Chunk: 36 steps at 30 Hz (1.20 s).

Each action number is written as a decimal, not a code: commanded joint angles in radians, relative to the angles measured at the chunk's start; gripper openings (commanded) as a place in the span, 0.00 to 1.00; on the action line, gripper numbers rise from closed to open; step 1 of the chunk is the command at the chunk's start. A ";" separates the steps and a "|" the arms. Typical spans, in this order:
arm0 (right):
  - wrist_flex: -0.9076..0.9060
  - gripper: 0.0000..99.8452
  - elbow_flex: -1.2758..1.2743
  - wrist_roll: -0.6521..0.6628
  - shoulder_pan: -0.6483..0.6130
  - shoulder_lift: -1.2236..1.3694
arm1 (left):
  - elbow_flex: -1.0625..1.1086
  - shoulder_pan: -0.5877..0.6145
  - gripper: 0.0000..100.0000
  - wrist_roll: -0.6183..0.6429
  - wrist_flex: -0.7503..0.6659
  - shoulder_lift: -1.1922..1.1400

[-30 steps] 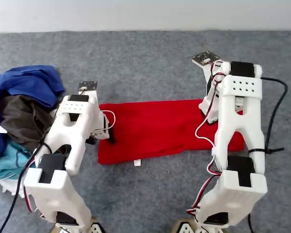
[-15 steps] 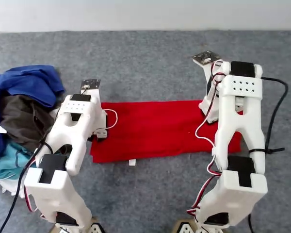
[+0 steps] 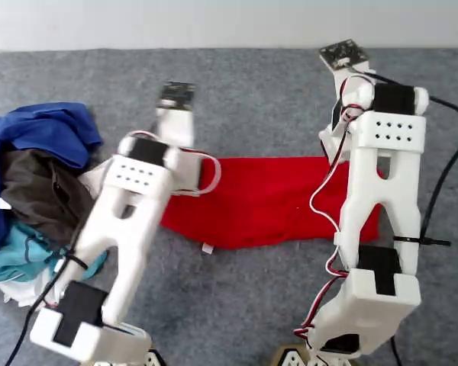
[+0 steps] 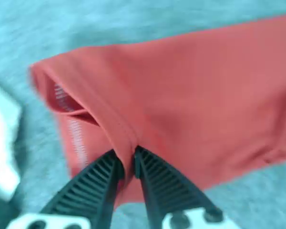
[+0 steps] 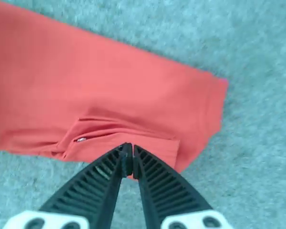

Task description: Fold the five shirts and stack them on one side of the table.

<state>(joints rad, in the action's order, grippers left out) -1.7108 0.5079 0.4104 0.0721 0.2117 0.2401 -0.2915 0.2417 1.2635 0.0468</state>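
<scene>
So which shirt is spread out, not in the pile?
The red shirt. It is stretched out alone on the carpet, while the blue shirt, dark shirt and teal shirt are bunched up together.

The left hand pinches the edge of the red shirt (image 5: 95, 86) over grey carpet (image 5: 257, 67).

— What do we see around the work area?
— We see a grey carpet (image 3: 244, 91), short-piled and flecked, covering the whole surface.
— And behind it?
— We see a plain pale wall (image 3: 214, 23) along its far edge. Light is soft and even, with faint shadows.
</scene>
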 commanded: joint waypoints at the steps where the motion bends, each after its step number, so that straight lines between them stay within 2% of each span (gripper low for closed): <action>1: -0.015 0.01 0.071 -0.008 0.073 -0.081 | -0.044 -0.107 0.01 -0.003 -0.003 0.055; 9: -0.010 0.01 0.072 -0.008 0.145 -0.085 | -0.051 -0.087 0.01 0.000 0.006 0.061; 18: -0.004 0.01 0.068 0.012 0.133 -0.070 | -0.047 0.164 0.02 -0.005 0.081 0.055; 21: -0.002 0.01 0.068 0.081 0.122 -0.053 | -0.045 0.189 0.08 -0.057 0.137 0.055; 26: 0.019 0.01 0.068 0.106 0.096 -0.025 | -0.038 0.193 0.20 -0.046 0.181 0.054; 31: 0.035 0.01 0.074 0.133 0.088 -0.028 | 0.047 0.193 0.22 -0.009 0.147 0.054; 36: 0.036 0.01 0.074 0.164 0.087 -0.028 | 0.156 0.235 0.22 0.044 0.014 0.054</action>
<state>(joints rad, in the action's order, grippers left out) -1.6939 0.5401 0.5593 0.1703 0.1979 0.3629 -0.0859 0.2555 1.3510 0.0637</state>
